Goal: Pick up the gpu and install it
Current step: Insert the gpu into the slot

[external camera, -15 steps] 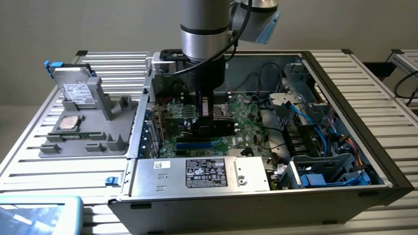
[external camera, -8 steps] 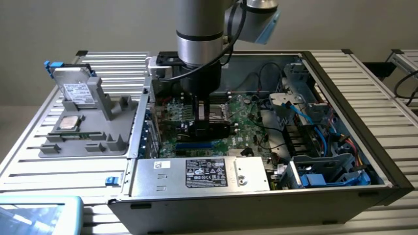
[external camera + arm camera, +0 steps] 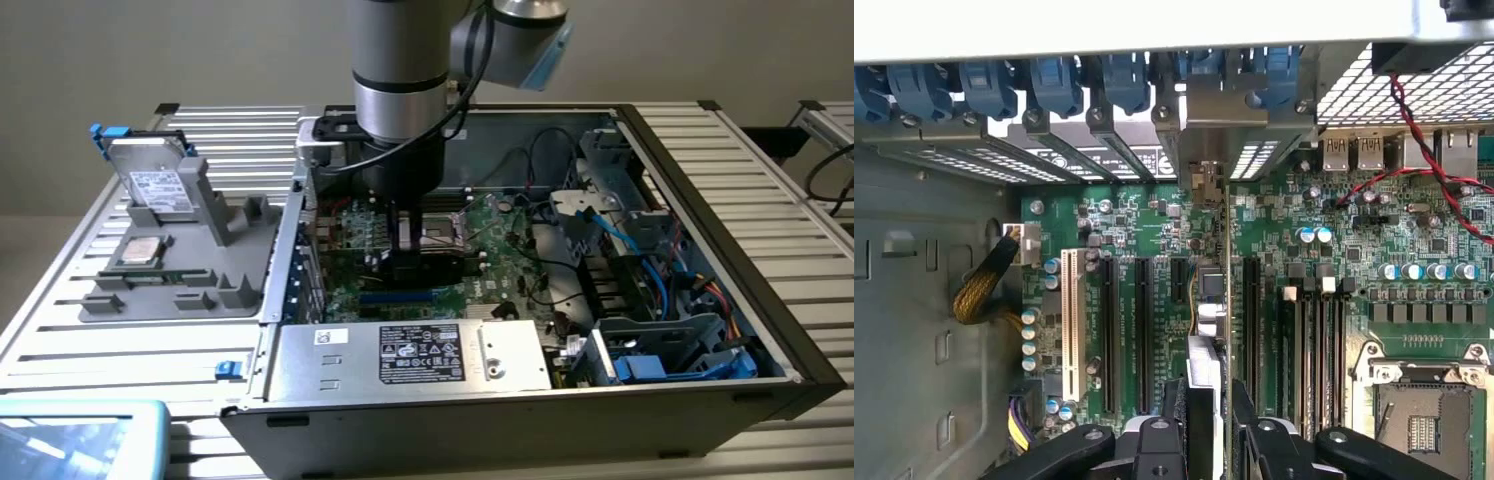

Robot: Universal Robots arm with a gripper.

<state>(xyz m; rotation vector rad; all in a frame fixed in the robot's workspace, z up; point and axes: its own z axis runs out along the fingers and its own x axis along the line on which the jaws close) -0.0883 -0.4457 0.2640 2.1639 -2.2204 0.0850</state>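
Note:
The gpu (image 3: 1227, 300) shows edge-on in the wrist view as a thin green card running from my fingers toward the case's rear wall. Its silver bracket (image 3: 1219, 125) stands at the rear slot openings. My gripper (image 3: 1216, 410) is shut on the card, one dark finger (image 3: 1189, 400) on each side. The card stands upright over the motherboard (image 3: 1154, 220), between two long black expansion slots (image 3: 1142, 330). Whether its edge sits in a slot is hidden. In the exterior view my gripper (image 3: 424, 262) reaches down into the open computer case (image 3: 747, 300) above the board.
Blue retaining clips (image 3: 1054, 85) line the rear brackets. A CPU socket (image 3: 1419, 425) and red wire (image 3: 1424, 170) lie beside the slots. The power supply (image 3: 414, 355) is beside the rear brackets, with blue cables (image 3: 627, 250) at the exterior view's right. A grey holder with a hard drive (image 3: 154, 185) stands outside the case.

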